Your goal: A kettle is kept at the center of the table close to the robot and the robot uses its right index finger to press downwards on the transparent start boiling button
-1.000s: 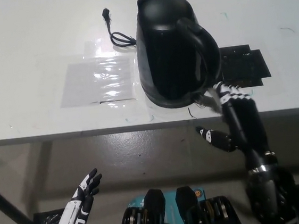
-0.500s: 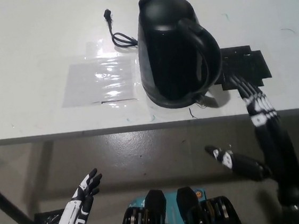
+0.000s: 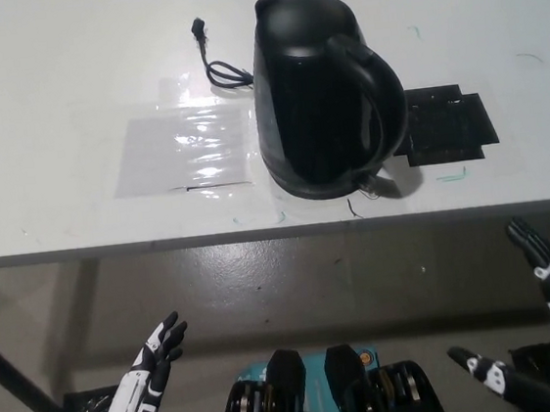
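Head view, left to right: the white left hand (image 3: 154, 361) rests at the lower left, below the table edge and over the floor, its fingers spread a little and holding nothing. Above it the white table (image 3: 36, 83) fills the upper half of the picture, with its near edge running straight across.

On the left-centre of the tabletop lies a clear glossy sheet (image 3: 185, 147), flat and catching light. Just beyond its far right corner a thin black cord (image 3: 222, 72) coils beside the kettle, with its plug end (image 3: 198, 24) lying farther back on the table.

The black kettle (image 3: 312, 94) stands upright near the middle of the table, close to the near edge, spout toward the far side and handle (image 3: 377, 97) arching on its right. A small pale, see-through tab (image 3: 369, 186) shows at the foot of the handle, by the base. Just beside the kettle on the right a flat black patch (image 3: 448, 124) lies on the table, with a short teal mark (image 3: 452, 176) in front of it.

At the lower right the black right hand (image 3: 544, 335) hangs below the table edge, well apart from the kettle, fingers spread wide and empty, touching nothing.
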